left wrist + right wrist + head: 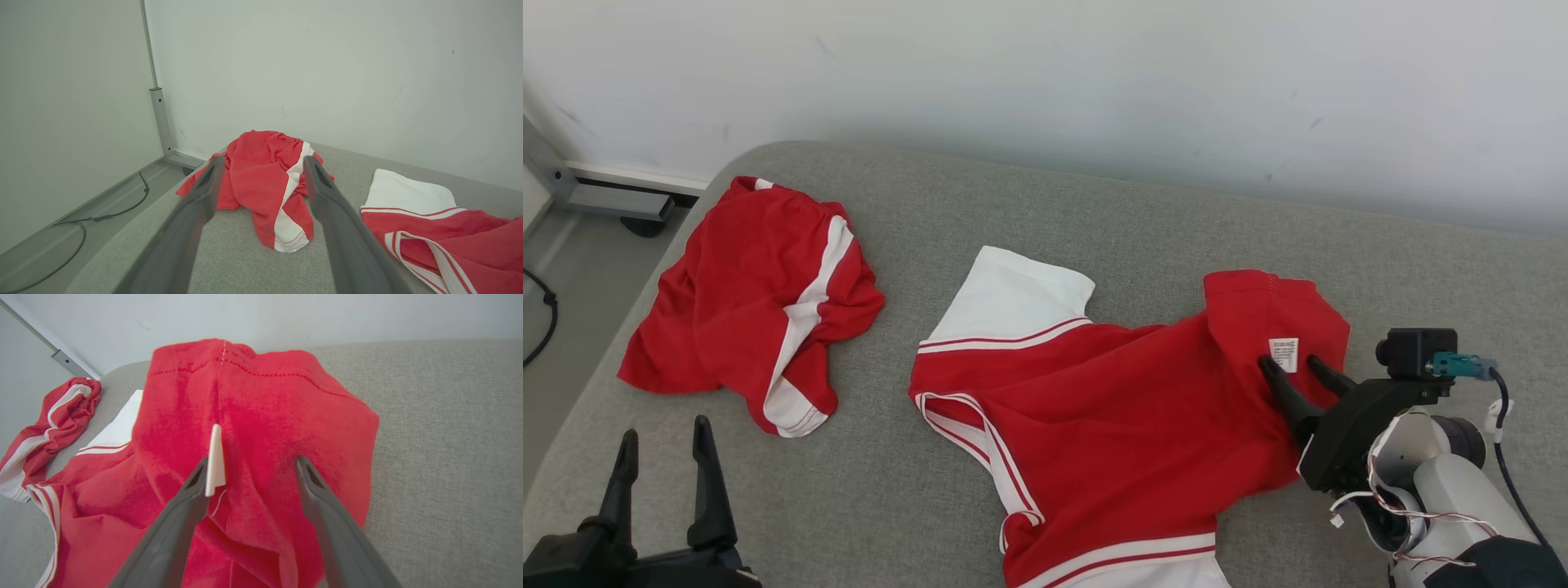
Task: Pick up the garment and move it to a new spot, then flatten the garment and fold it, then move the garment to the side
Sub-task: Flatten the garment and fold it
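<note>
— Where the grey bench rounds off at its far left corner, how much room is there?
— Its far edge runs along the pale wall. The left edge drops to the floor, where a dark cable and a metal rail lie. Bare grey cloth stretches along the back, at the far right, and in a strip between the two garments.
— And the shirt?
— The red-and-white shirt lies crumpled across the middle and right of the bench, one white sleeve toward the wall, its near part running off the head view's bottom edge.
— The right end effector?
— The right end effector stands wide over the shirt's right-hand fold, astride a raised ridge of red cloth, the white label by one fingertip; nothing is pinched.
— The left?
— The left end effector is wide too, holding nothing, above bare bench at the near left.
— Anything in the way?
— A second red garment with a white stripe sits bunched near the left corner, apart from the shirt
</note>
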